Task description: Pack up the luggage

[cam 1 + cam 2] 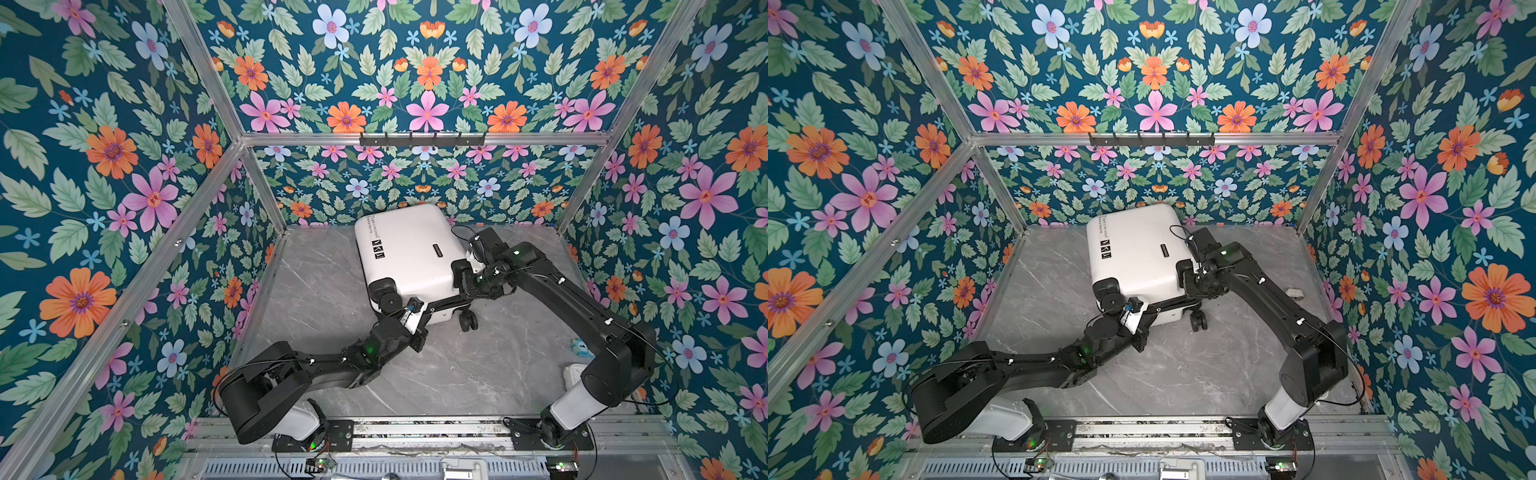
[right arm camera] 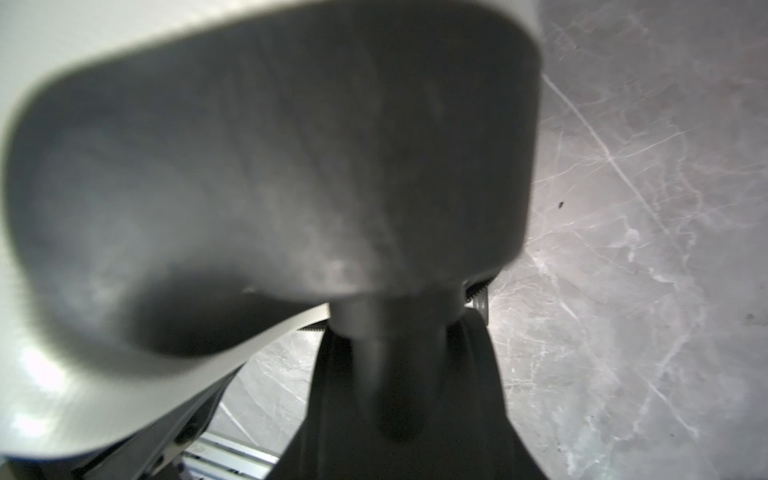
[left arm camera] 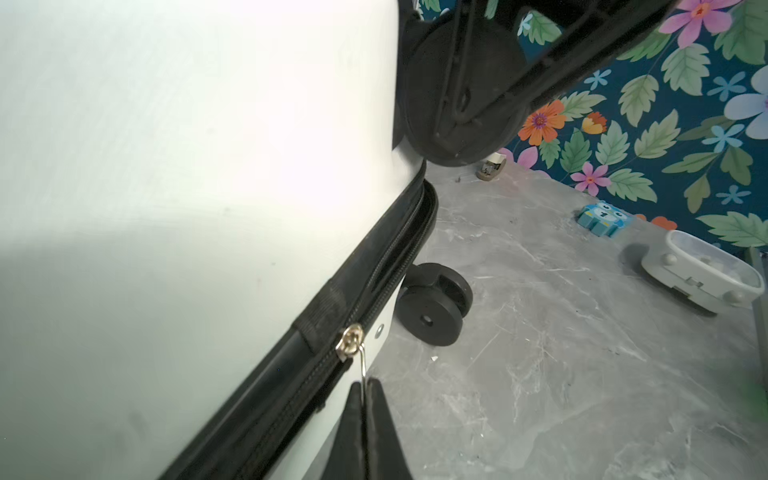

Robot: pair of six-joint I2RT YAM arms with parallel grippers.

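The small white hard-shell suitcase with rounded corners point(image 1: 409, 249) point(image 1: 1138, 249) lies flat and closed on the grey marble-patterned table point(image 1: 316, 291). In both top views it sits just above the middle of the frame, against the flowered back wall, with its black wheels towards the lower edge.

My left gripper point(image 3: 365, 388) is clenched on the thin metal zipper pull point(image 3: 363, 365). The pull hangs from the silver slider point(image 3: 351, 343) on the black zipper band along the suitcase's side, at lower centre in the left wrist view. A black twin wheel point(image 3: 432, 307) stands on the table just beside that spot.

My right gripper point(image 1: 468, 279) is at the black wheel housing point(image 2: 270, 166) on the suitcase's right corner. That housing fills the right wrist view, blurred, but this gripper is most likely grasping it.
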